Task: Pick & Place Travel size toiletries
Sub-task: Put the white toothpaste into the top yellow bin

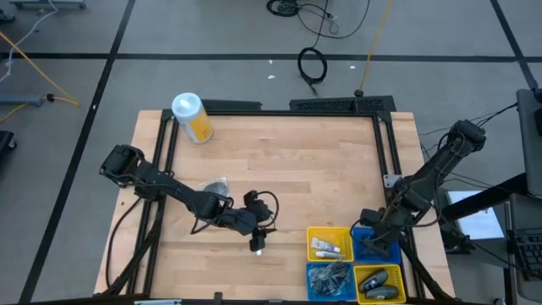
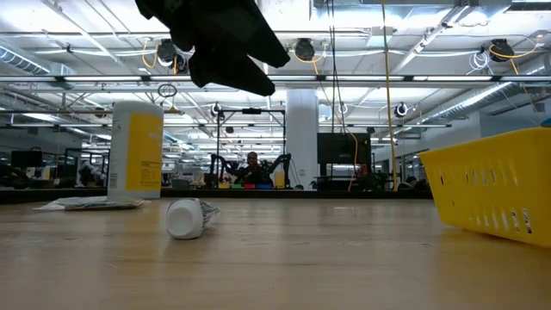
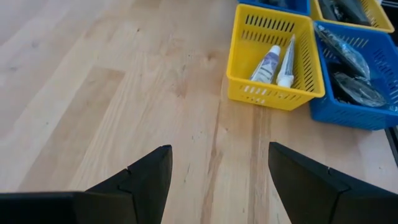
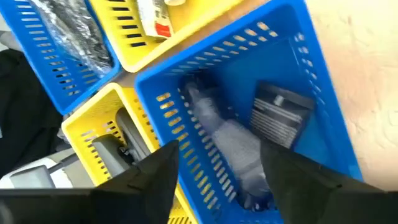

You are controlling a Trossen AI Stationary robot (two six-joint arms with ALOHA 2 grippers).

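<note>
My left gripper [image 1: 259, 240] hangs open and empty above the bare wooden table [image 1: 279, 161], a small white tube [image 1: 257, 246] lying just beneath it. My right gripper [image 1: 378, 233], fingers spread, hovers over the rear blue slotted bin [image 4: 298, 81]. Two white tubes [image 3: 273, 62] lie in the neighbouring yellow slotted bin [image 3: 239, 78].

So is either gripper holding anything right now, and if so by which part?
No. The left gripper is open over bare wood with nothing between its fingers, and the right gripper is open above the blue bin, holding nothing.
</note>
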